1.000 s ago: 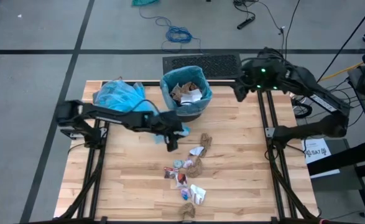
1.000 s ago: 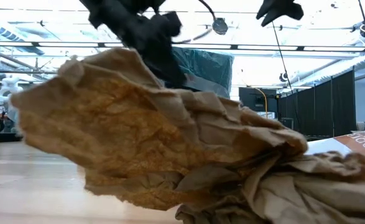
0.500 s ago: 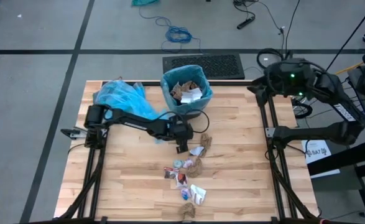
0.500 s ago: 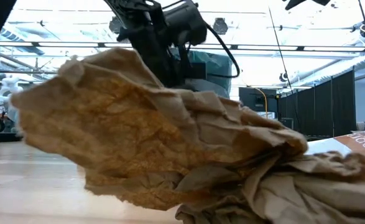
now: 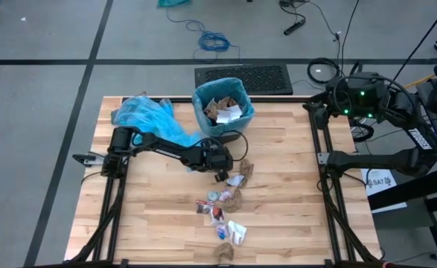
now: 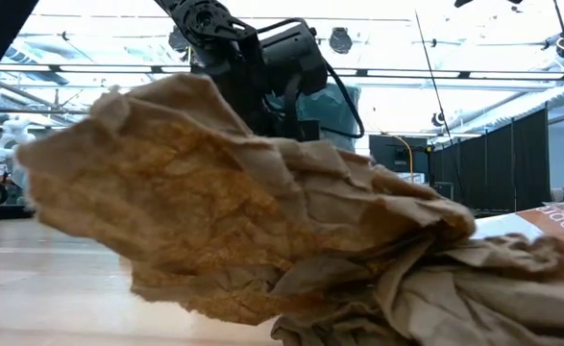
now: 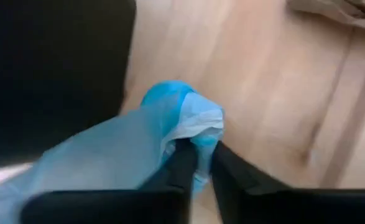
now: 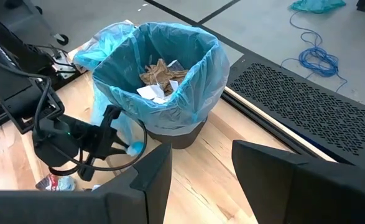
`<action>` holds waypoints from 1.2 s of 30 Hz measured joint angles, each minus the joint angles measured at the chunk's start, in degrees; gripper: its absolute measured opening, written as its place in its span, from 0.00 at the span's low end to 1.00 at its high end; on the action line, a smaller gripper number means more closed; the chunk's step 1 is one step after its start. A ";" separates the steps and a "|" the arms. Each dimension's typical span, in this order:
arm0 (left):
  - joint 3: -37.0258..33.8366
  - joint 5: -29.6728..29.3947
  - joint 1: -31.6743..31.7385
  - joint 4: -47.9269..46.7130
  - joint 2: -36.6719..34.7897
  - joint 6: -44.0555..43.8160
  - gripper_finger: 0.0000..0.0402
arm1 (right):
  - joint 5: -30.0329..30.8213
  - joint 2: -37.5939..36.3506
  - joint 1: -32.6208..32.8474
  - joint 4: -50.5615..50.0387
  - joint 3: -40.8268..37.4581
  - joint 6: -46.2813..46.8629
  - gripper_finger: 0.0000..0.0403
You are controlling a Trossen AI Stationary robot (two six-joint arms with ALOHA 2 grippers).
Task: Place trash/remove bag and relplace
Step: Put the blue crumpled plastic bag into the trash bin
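Note:
My left gripper (image 5: 220, 171) reaches from the table's left to the far end of a row of trash (image 5: 225, 205), crumpled brown and white wads on the wood. It is shut on a pale blue scrap (image 7: 182, 115), which also shows in the right wrist view (image 8: 134, 148). Just beyond stands the bin lined with a blue bag (image 5: 223, 112), with paper inside. My right gripper (image 8: 201, 186) hangs open high over the table's far right corner, holding nothing. My left gripper pinches the pale blue scrap between its two fingers (image 7: 185, 165), which slant down from the table's left. The scrap's bunched end (image 7: 198, 121) sticks out past the fingertips. Whether it rests on the wood or is lifted clear, I cannot tell.
A loose crumpled blue bag (image 5: 140, 113) lies at the table's far left. A big brown paper wad (image 6: 243, 221) fills the low view at the near edge. Bare wood lies left and right of the trash row. A floor grate (image 5: 242, 77) lies beyond the far edge.
My left gripper has stretched toward the table's right and near side, tipped steeper and sunk to the wood at the blue scrap beside the trash row. My right arm has drawn back toward the table's right edge, away from the bin.

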 joint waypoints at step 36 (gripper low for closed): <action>7.79 15.07 11.62 -11.74 -39.19 14.10 0.01 | -16.08 3.28 2.20 7.64 -24.83 15.63 0.40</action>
